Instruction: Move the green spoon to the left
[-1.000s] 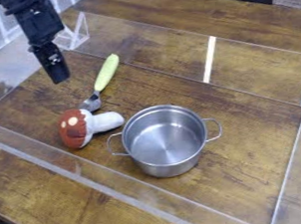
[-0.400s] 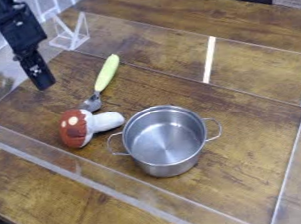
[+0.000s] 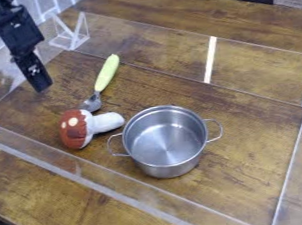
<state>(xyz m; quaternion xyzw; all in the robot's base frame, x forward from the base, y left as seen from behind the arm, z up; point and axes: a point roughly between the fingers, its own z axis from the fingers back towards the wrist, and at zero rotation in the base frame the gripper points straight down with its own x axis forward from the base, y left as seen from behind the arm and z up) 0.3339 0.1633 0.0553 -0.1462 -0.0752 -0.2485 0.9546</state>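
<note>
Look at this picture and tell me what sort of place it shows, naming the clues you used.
Probably a robot test bench rather than a real kitchen: a wooden table fenced by clear plastic walls, a black gripper over it, and play-kitchen props, a toy mushroom, small metal pot and green spoon.

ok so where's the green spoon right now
The green spoon lies on the wooden table left of centre in the camera view, just above the toy mushroom and to the right of the gripper.

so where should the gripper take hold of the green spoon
Probably mid-handle on the green spoon, coming down from above. It lies flat on the table, handle slanting up-right from the bowl, so close across the narrow handle, clear of the mushroom.
</note>
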